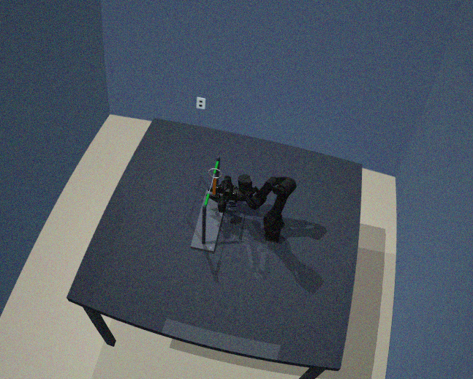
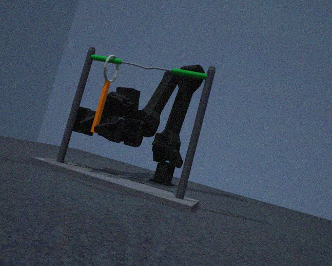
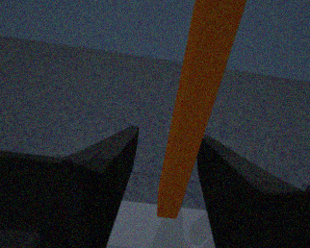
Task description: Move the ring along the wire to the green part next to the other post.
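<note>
The pale ring (image 1: 208, 171) (image 2: 104, 70) hangs around the green part (image 1: 217, 164) (image 2: 98, 58) by the left post of the exterior view. Its orange handle (image 1: 214, 186) (image 2: 100, 106) (image 3: 196, 96) hangs down below the wire, slightly tilted. My gripper (image 2: 94, 130) (image 3: 167, 137) is open, with its fingers on either side of the handle's lower end. In the wrist view the handle is nearer the right finger; whether they touch is unclear. The thin grey wire (image 2: 145, 68) runs to the other green part (image 1: 206, 199) (image 2: 189, 73).
The left post (image 2: 77, 100) stands close to my gripper in the exterior view. The other post (image 1: 203, 224) (image 2: 196, 131) is at the far end of the pale base (image 1: 209, 238) (image 2: 137, 186). The base lies on the dark table (image 1: 155, 252).
</note>
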Motion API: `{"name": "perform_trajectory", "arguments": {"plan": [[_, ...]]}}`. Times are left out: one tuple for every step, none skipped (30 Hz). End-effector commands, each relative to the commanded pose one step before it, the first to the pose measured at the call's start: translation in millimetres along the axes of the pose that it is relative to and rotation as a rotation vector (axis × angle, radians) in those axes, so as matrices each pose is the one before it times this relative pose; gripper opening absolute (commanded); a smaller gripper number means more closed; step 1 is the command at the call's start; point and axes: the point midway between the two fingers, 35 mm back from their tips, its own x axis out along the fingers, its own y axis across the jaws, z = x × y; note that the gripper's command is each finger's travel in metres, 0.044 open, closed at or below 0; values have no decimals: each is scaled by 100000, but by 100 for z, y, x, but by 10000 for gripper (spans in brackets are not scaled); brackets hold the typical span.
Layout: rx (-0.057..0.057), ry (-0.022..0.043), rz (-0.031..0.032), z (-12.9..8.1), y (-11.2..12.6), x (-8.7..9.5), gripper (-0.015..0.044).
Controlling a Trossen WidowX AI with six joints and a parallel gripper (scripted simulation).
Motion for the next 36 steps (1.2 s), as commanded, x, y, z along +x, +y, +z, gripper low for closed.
{"name": "perform_trajectory", "arguments": {"plan": [[-7,-538,-319,129,-36,447,160],[0,0,0,0,0,0,160],[0,0,0,0,0,0,160],[0,0,0,0,0,0,160],[0,0,0,0,0,0,160],[0,0,0,0,0,0,160],[0,0,0,0,0,0,160],[0,0,0,0,0,0,160],[0,0,0,0,0,0,160],[0,0,0,0,0,0,160],[0,0,0,0,0,0,160],[0,0,0,0,0,0,160],[0,0,0,0,0,0,160],[0,0,0,0,0,0,160],[0,0,0,0,0,0,160],[0,0,0,0,0,0,160],[0,0,0,0,0,0,160],[0,0,0,0,0,0,160],[-171,151,399,-51,70,-26,134],[0,0,0,0,0,0,108],[0,0,0,0,0,0,81],[0,0,0,0,0,0,55],[0,0,0,0,0,0,29],[0,0,0,0,0,0,22],[0,0,0,0,0,0,15],[0,0,0,0,0,0,-11],[0,0,0,0,0,0,-37],[0,0,0,0,0,0,-63],[0,0,0,0,0,0,-90],[0,0,0,0,0,0,-116],[0,0,0,0,0,0,-142],[0,0,0,0,0,0,-150],[0,0,0,0,0,0,-150],[0,0,0,0,0,0,-150],[0,0,0,0,0,0,-150],[0,0,0,0,0,0,-150]]}}
